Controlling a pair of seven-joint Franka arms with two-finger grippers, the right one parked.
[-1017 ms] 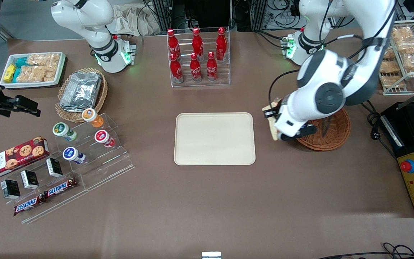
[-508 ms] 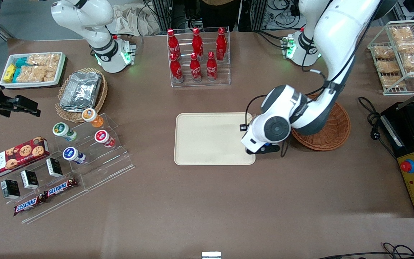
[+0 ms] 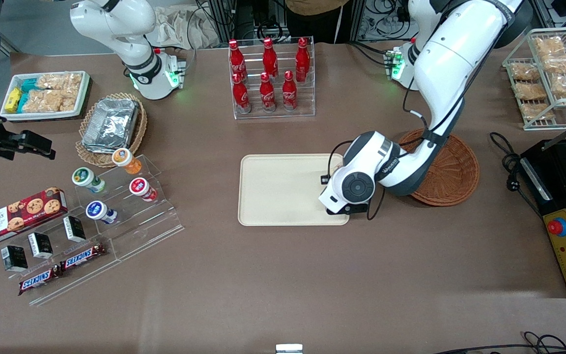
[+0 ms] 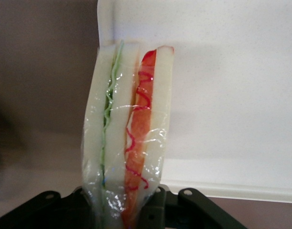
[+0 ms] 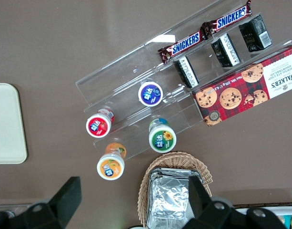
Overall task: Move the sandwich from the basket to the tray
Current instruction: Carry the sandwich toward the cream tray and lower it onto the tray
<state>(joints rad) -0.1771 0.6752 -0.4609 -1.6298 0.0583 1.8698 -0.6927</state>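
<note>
1. Gripper (image 4: 124, 214) is clamped on the sandwich (image 4: 126, 138). In the wrist view the wrapped wedge stands straight out from between the fingers, with the black finger bodies tight against both bread faces at its base.
2. Grip is across the bread faces, so the filling edge faces the wrist camera: green layer toward one finger, orange-red layer toward the other. My read is that squeezing the flat sides keeps the layers together and stops the plastic wrap sliding.
3. Only the wide end of the sandwich sits between the fingers. The rest projects past the fingertips, unsupported and touching nothing.
4. Past the sandwich tip, the tray (image 4: 222, 95) fills most of the wrist view. Its rim shows beside the tip and near the fingers, with bare brown table (image 4: 41, 71) next to it. So the fingers are over the tray's edge zone, not its middle.
5. The front view agrees: the wrist (image 3: 352, 189) hangs over the tray (image 3: 283, 189) at the end nearest the basket (image 3: 452, 169). The arm hides the gripper and sandwich there.
6. Basket is well apart from the fingers and shows no sandwich, though the arm covers part of it.
7. Judgement: transfer is nearly done. What's left is to lower a little, then release. Risk: letting go this near the rim could leave the wedge on the lip or off the tray.
</note>
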